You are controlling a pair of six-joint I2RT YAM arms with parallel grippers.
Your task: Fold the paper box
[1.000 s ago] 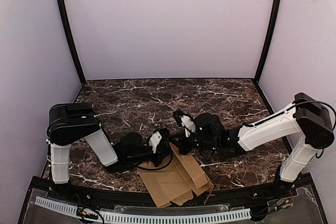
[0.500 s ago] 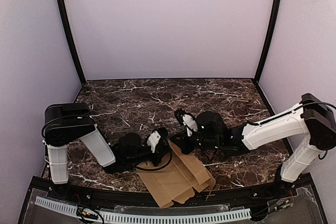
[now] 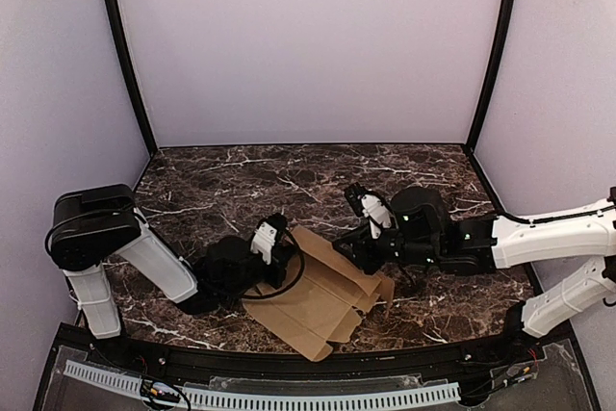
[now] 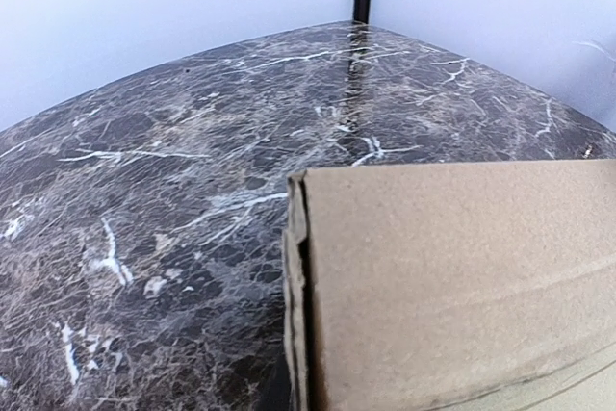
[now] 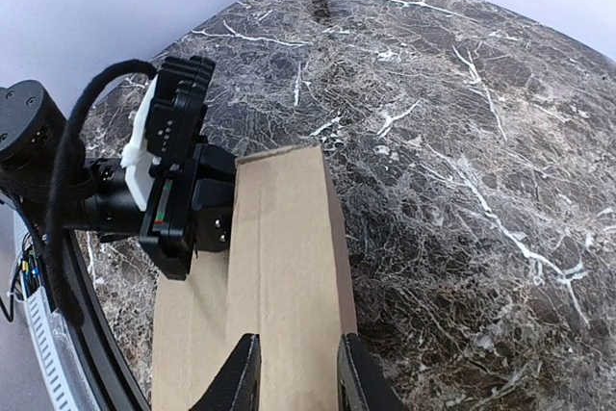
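Observation:
The paper box (image 3: pixel 322 305) lies as a flat brown blank on the marble near the front edge, one long panel folded over along a crease. My left gripper (image 3: pixel 280 260) is at its left edge, shut on the cardboard. In the left wrist view the paper box (image 4: pixel 452 286) fills the lower right and hides the fingers. My right gripper (image 5: pixel 295 377) hovers low over the folded strip of the paper box (image 5: pixel 284 247), jaws apart, one black finger (image 5: pixel 241 377) over the crease and the other over the strip's right edge. In the top view the right gripper (image 3: pixel 346 249) is at the blank's far right side.
The dark marble table (image 3: pixel 289 180) is walled in by pale panels with black posts (image 3: pixel 125 55) at the back corners. A black rail with a white perforated strip (image 3: pixel 289 397) runs along the near edge. The left arm's black wrist (image 5: pixel 178 194) sits beside the folded strip.
The left arm has drawn back to the left, and the blank has swung and shifted with it. The right gripper has pulled off to the right and its jaws have parted.

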